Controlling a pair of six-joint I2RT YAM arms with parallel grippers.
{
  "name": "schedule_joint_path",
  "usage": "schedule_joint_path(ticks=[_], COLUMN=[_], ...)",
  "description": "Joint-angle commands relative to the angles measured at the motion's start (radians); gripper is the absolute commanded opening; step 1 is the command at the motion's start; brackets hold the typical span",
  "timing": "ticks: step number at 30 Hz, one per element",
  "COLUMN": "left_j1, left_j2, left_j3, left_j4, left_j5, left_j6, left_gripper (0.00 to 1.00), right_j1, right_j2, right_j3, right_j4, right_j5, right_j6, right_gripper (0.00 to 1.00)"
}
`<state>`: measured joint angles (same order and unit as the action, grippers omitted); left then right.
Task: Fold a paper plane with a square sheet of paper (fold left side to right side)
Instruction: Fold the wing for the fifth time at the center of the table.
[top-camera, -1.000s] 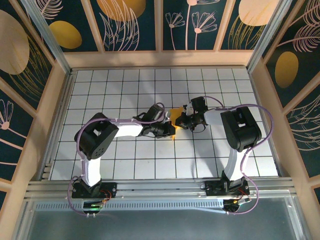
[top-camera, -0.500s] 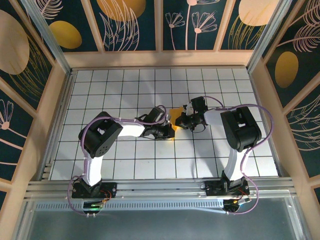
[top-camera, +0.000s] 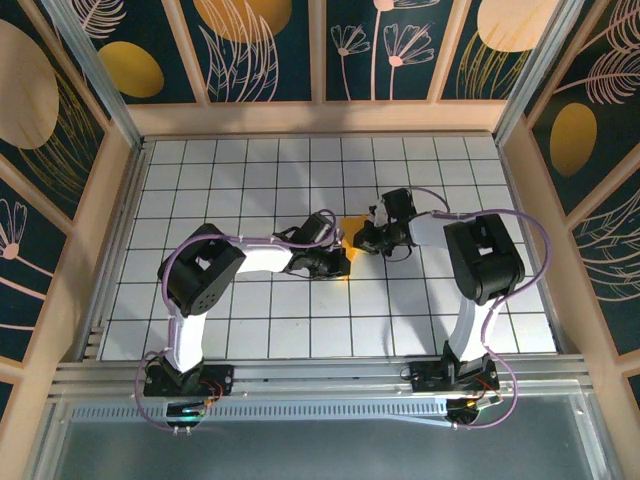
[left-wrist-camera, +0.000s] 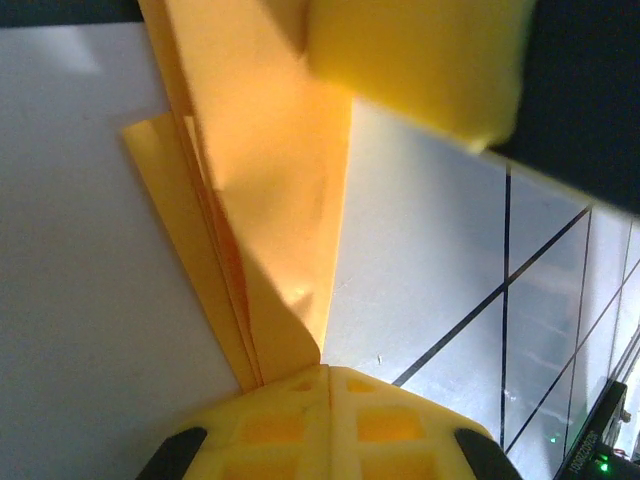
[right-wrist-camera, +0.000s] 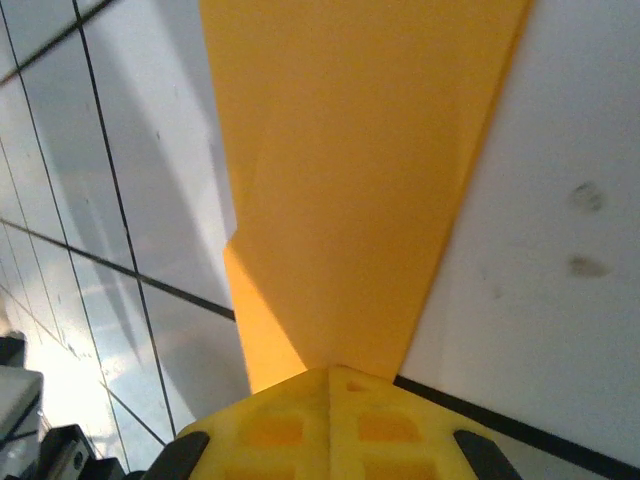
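1. The white table with a black grid of tiles (top-camera: 250, 330) takes up the middle of the top view. Dark-blue patterned walls (top-camera: 270, 50) fence it in. Wide bare tiles lie at upper left, at upper right and along the bottom row.
2. The left arm (top-camera: 200, 275) bends in from lower left and the right arm (top-camera: 480, 255) from lower right. Their tips meet just right of centre, very close together.
3. The folded orange-yellow sheet of paper (top-camera: 350, 224) sits between those tips. They cover most of it in the top view, so its outline is hard to make out there.
4. The left gripper (left-wrist-camera: 325, 372) has its jaws together, clamped on the paper's layered edge at the bottom of the left wrist view. A blurred yellow block (left-wrist-camera: 420, 60) cuts off the paper's upper part.
5. The right gripper (right-wrist-camera: 328, 372) is likewise pinched on the paper, whose strip runs off the top of the right wrist view.
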<state>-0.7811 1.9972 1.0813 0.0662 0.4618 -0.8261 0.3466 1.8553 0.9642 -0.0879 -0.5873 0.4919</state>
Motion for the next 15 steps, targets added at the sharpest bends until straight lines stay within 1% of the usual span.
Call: schedule_joint_path(ticks=[1,8,15], left_j1=[0.0,0.0,0.0], left_j2=[0.04,0.043,0.035], left_j3=[-0.02,-0.014,-0.021], left_j4=[-0.141,-0.143,-0.14], left_j5=[-0.082,-0.075,-0.077], left_j6=[0.021,0.025,0.025], left_gripper=[0.0,0.0,0.0], right_j1=[-0.024,-0.039,-0.039], right_j2=[-0.06,-0.014,0.051], right_j3=[0.036,0.078,0.109], right_j4=[-0.036,-0.004,0.007], right_j5=[0.044,-0.001,-0.01], right_j6=[-0.031,-0.03,-0.029], right_gripper=[0.0,0.0,0.0])
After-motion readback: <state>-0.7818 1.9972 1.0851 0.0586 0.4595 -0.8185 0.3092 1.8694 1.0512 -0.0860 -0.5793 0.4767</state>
